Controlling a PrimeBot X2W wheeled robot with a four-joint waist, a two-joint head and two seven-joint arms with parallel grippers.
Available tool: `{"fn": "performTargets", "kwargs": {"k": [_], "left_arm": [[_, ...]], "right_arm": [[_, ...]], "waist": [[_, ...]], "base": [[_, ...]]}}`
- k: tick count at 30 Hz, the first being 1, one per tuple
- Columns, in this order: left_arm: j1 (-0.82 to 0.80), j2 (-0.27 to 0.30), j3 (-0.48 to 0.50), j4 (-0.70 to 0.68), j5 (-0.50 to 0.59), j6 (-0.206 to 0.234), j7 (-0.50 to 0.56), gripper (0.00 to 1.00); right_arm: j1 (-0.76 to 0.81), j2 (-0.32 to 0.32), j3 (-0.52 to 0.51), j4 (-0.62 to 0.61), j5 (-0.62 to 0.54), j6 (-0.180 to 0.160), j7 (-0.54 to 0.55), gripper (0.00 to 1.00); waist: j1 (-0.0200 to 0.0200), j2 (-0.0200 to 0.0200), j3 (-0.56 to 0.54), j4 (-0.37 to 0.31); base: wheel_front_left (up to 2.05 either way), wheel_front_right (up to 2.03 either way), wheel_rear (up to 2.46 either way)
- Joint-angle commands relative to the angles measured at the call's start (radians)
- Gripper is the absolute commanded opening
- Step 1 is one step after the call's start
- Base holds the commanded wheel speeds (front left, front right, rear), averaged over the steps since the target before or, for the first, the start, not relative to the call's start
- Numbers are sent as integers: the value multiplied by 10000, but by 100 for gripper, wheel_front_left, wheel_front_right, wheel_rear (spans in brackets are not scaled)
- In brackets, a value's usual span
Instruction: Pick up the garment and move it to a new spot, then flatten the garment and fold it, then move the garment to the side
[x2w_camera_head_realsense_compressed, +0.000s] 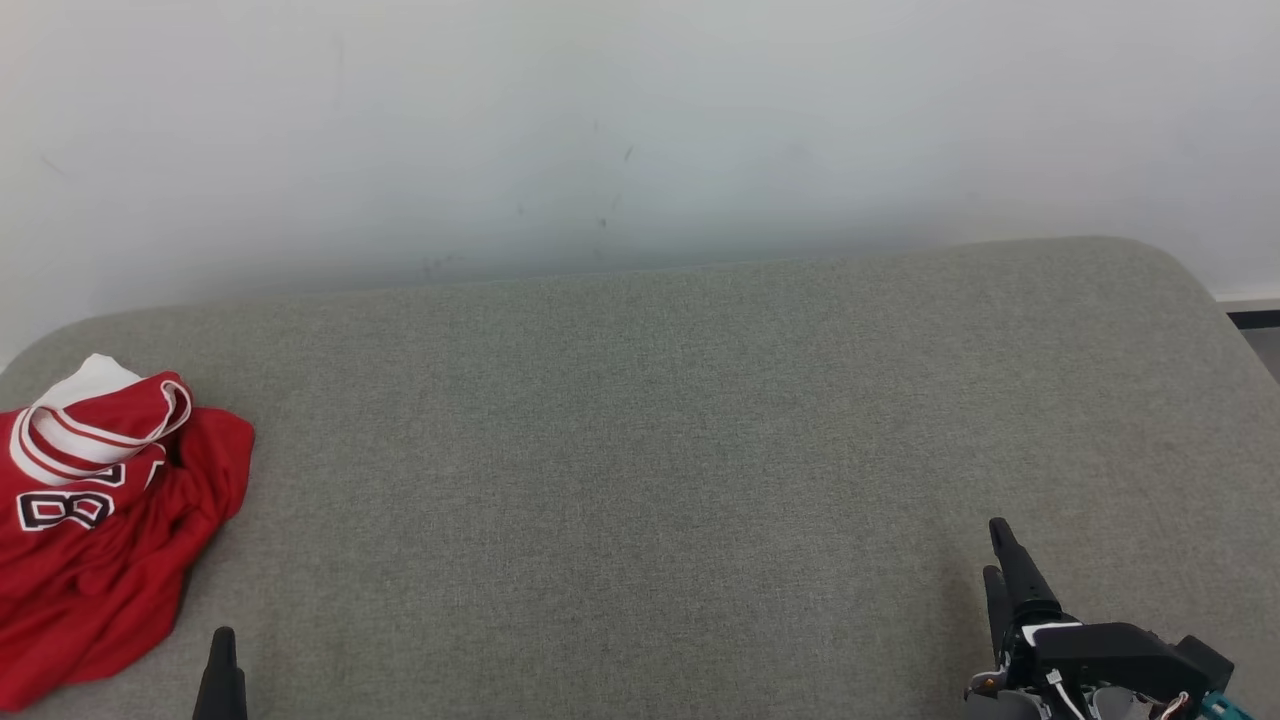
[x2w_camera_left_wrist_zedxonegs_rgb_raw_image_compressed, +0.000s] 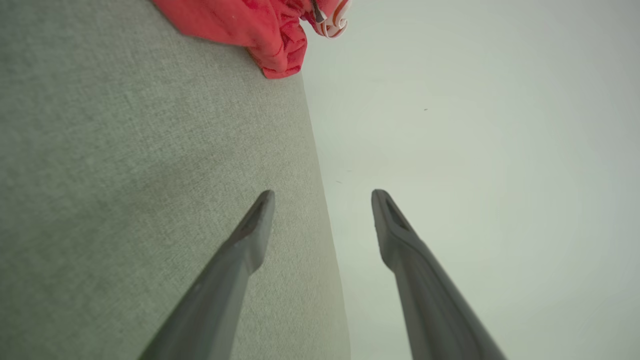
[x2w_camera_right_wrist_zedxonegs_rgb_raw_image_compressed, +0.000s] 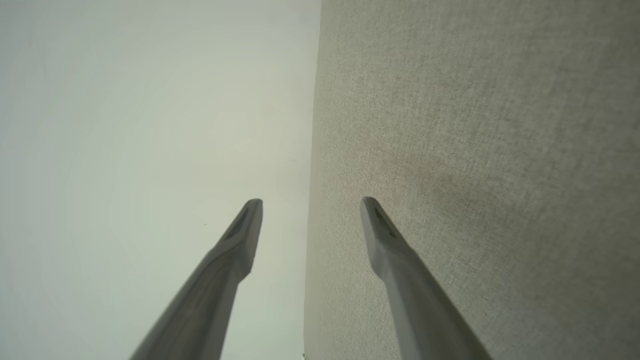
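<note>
The garment (x2w_camera_head_realsense_compressed: 100, 520) is a red jersey with white and black trim, lying crumpled at the far left of the grey-green fabric surface (x2w_camera_head_realsense_compressed: 640, 450). In the left wrist view its red folds (x2w_camera_left_wrist_zedxonegs_rgb_raw_image_compressed: 250, 30) sit at the top edge, well beyond the fingers. My left gripper (x2w_camera_left_wrist_zedxonegs_rgb_raw_image_compressed: 322, 192) is open with nothing between its fingers; in the head view one dark fingertip (x2w_camera_head_realsense_compressed: 222, 660) rises at the lower left, just right of the jersey's lower edge. At the lower right my right gripper (x2w_camera_head_realsense_compressed: 997, 555) hovers over bare fabric. It is open and empty in the right wrist view (x2w_camera_right_wrist_zedxonegs_rgb_raw_image_compressed: 311, 200).
A pale wall (x2w_camera_head_realsense_compressed: 640, 130) stands behind the surface's far edge. The surface rounds off at its back right corner (x2w_camera_head_realsense_compressed: 1170, 265), with a strip of floor and dark skirting (x2w_camera_head_realsense_compressed: 1255, 320) beyond. Bare fabric stretches from the jersey to the right gripper.
</note>
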Motion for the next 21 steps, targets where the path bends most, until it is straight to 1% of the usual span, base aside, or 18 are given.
{"fn": "performTargets", "kwargs": {"k": [1, 9, 10, 11, 16, 17, 21], "left_arm": [[-11, 101, 2, -211, 510, -2, -118, 100], [79, -46, -73, -499, 2504, -3, -446, 100], [100, -58, -139, -624, 2996, -3, -521, 100], [114, -61, -179, -678, 3247, -3, -561, 100], [187, -48, -390, -971, 4554, -3, -746, 100], [187, -48, -390, -971, 4554, -3, -746, 100], [256, -90, -418, -1240, 5508, -4, -890, 100]], "right_arm": [[-109, -138, 87, -200, -510, 1, -103, 100], [34, -195, 509, -516, -2706, 2, -412, 100], [59, -195, 570, -643, -3280, 2, -486, 100], [74, -189, 613, -717, -3555, 2, -523, 100], [167, -229, 840, -1018, -4845, 2, -698, 100], [167, -229, 840, -1018, -4845, 2, -698, 100], [235, -258, 1013, -1299, -5851, 2, -837, 100]], "waist": [[0, 0, -13, -5], [0, 0, -71, -17], [0, 0, -81, -20], [0, 0, -87, -20], [0, 0, -116, -18], [0, 0, -116, -18], [0, 0, -147, -11]], "base": [[0, 0, 0], [0, 0, 0], [0, 0, 0], [0, 0, 0], [0, 0, 0], [0, 0, 0], [0, 0, 0]]}}
